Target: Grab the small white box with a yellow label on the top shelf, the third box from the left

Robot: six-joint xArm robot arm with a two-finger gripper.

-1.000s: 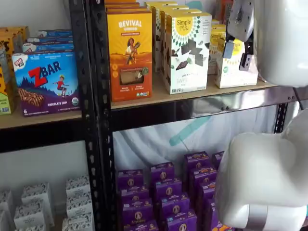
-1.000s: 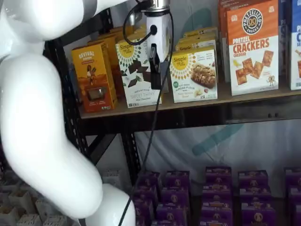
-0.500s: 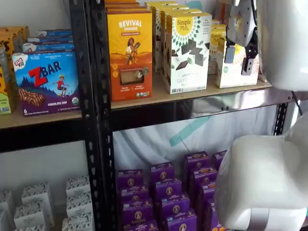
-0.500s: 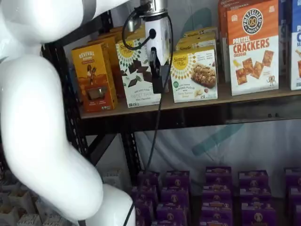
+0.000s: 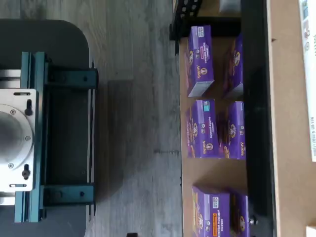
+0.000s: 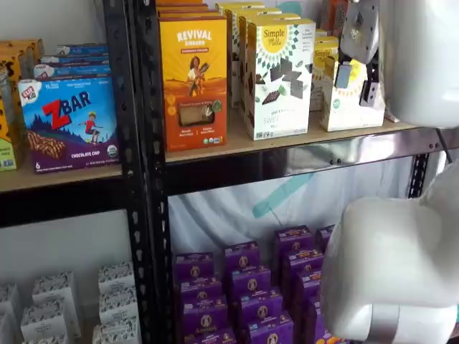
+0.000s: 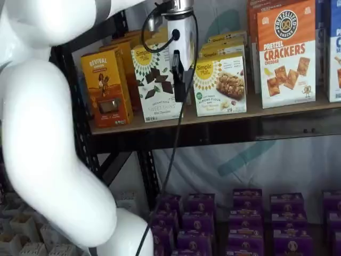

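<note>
While one small white box (image 7: 220, 84) stands on the top shelf (image 7: 224, 128) between one taller chocolate-square box (image 7: 156, 81) and one orange crackers box (image 7: 285, 52), the pincer (image 7: 181, 80) hangs before it, fingers spread, one white arm (image 7: 48, 138) alongside.

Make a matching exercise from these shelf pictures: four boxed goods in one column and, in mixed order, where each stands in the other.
Things:
1. Revival box
2. cookie box
3. crackers box
4. purple boxes

Places:
A. on the level below the top shelf
B. right of the cookie box, top shelf
C. leftmost on the top shelf, next to the chocolate-squares box
D. on the top shelf, just right of the hand

Pairs: 1-C, 2-D, 3-B, 4-A
</note>
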